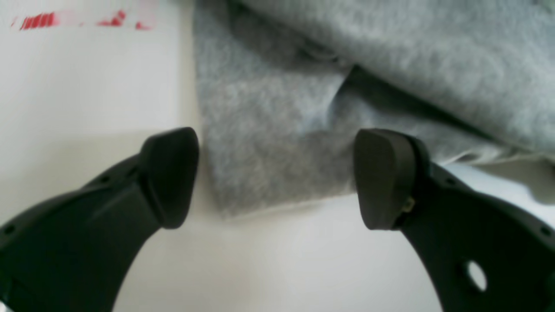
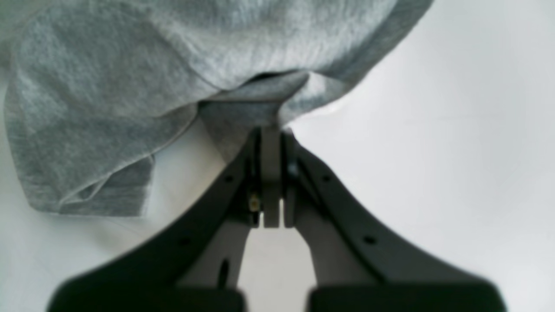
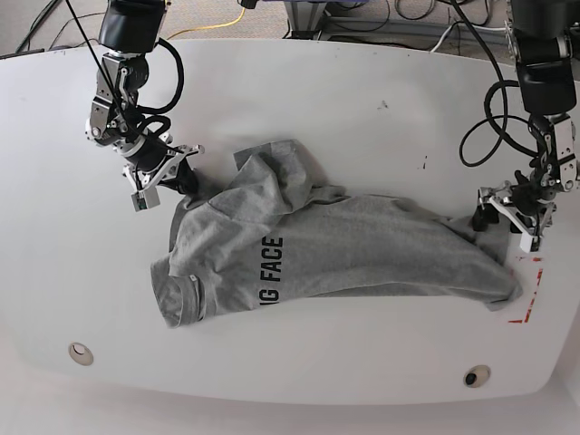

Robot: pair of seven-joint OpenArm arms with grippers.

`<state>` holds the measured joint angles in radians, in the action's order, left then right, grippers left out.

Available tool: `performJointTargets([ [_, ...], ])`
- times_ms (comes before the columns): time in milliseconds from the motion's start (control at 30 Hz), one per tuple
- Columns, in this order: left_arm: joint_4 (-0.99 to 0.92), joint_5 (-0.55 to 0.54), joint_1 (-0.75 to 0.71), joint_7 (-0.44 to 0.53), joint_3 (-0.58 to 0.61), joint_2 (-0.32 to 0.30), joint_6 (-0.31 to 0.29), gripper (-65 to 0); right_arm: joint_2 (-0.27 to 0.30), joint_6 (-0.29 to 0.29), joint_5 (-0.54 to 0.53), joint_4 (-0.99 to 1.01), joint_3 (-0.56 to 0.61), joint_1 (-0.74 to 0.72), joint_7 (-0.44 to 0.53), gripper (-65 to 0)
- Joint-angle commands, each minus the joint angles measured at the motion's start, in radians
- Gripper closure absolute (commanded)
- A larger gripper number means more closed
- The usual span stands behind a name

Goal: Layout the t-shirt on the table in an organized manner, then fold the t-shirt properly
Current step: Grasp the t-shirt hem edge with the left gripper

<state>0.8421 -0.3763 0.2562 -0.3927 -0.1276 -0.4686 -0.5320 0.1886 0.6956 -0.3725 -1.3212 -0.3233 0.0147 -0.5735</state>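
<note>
The t-shirt lies crumpled across the middle of the table, its long axis running roughly from 9 o'clock to 3 o'clock in the base view, with the black lettering face up and one end bunched into folds near 10 o'clock.

The right gripper has its jaws pressed together on a pinch of the grey cloth at that bunched end; in its wrist view the fabric rises from the closed tips toward 12 o'clock and spreads out to 10 o'clock.

The left gripper stands with its jaws wide apart and holds nothing. In its wrist view a corner of the shirt's hem lies flat between the two fingertips, the cloth reaching away toward 12 and 1 o'clock, while bare tabletop shows at 6 o'clock. A broken line of red tape sits on the table just beside this end, at about 4 o'clock from the shirt's middle in the base view.

The coming move likely turns on this corner: it lies straight ahead of the open left gripper, which is much the nearer arm to that end. Closing there would give a hold at each end of the long axis, so the shirt could be pulled out flat. Whether the fingertips already touch the cloth cannot be told.
</note>
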Motion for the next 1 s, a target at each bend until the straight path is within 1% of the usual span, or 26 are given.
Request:
performJointTargets([
  [0, -0.016, 0.006, 0.001, -0.051, 0.029, -0.003, -0.009, -52.5, 0.012, -0.003, -0.007, -0.022, -0.004, -0.015, 0.01, 0.0],
  [100, -0.016, 0.006, -0.002, -0.051, 0.064, -0.003, -0.009, -51.4, 0.012, -0.003, -0.007, -0.022, -0.004, -0.017, 0.01, 0.0],
  [167, -0.017, 0.006, -0.002, -0.051, 0.081, -0.003, -0.009, -47.5, 0.012, -0.003, -0.007, -0.022, -0.004, -0.017, 0.01, 0.0],
  [267, -0.019, 0.006, -0.004, -0.051, 0.102, -0.003, -0.009, -34.9, 0.012, -0.003, -0.007, -0.022, -0.004, -0.026, 0.01, 0.0],
  [300, -0.019, 0.006, -0.004, -0.051, 0.105, -0.003, -0.009, -31.5, 0.012, -0.003, -0.007, -0.022, -0.004, -0.028, 0.01, 0.0],
  [367, -0.02, 0.006, -0.004, -0.051, 0.11, -0.003, -0.009, -21.5, 0.018, -0.003, -0.007, -0.022, -0.006, -0.029, 0.01, 0.0],
  [500, -0.02, 0.006, -0.005, -0.053, 0.111, -0.005, -0.009, -7.2, 0.036, -0.003, -0.016, -0.024, -0.006, -0.031, 0.008, 0.0],
  [533, -0.02, 0.006, -0.007, -0.053, 0.111, -0.005, -0.009, -2.8, 0.039, -0.003, -0.016, -0.028, -0.006, -0.031, 0.008, 0.0],
  [567, -0.02, 0.006, -0.008, -0.053, 0.111, -0.005, -0.009, 0.0, 0.039, -0.003, -0.016, -0.033, -0.006, -0.031, 0.008, 0.0],
  [667, -0.01, 0.006, -0.021, -0.056, 0.111, -0.006, -0.012, 0.0, 0.041, -0.003, -0.015, -0.059, -0.006, -0.029, 0.007, 0.0],
  [767, 0.042, 0.001, -0.027, -0.059, 0.108, -0.008, -0.013, 0.0, 0.041, -0.003, -0.009, -0.117, -0.006, -0.022, -0.009, 0.0],
  [867, 0.148, 0.0, -0.056, -0.119, 0.095, -0.025, -0.013, 0.0, 0.041, -0.003, -0.009, -0.195, -0.032, -0.002, -0.064, 0.0],
  [967, 0.283, -0.003, -0.107, -0.2, 0.036, -0.048, -0.015, 0.0, 0.035, -0.003, -0.009, -0.278, -0.092, 0.008, -0.13, 0.0],
])
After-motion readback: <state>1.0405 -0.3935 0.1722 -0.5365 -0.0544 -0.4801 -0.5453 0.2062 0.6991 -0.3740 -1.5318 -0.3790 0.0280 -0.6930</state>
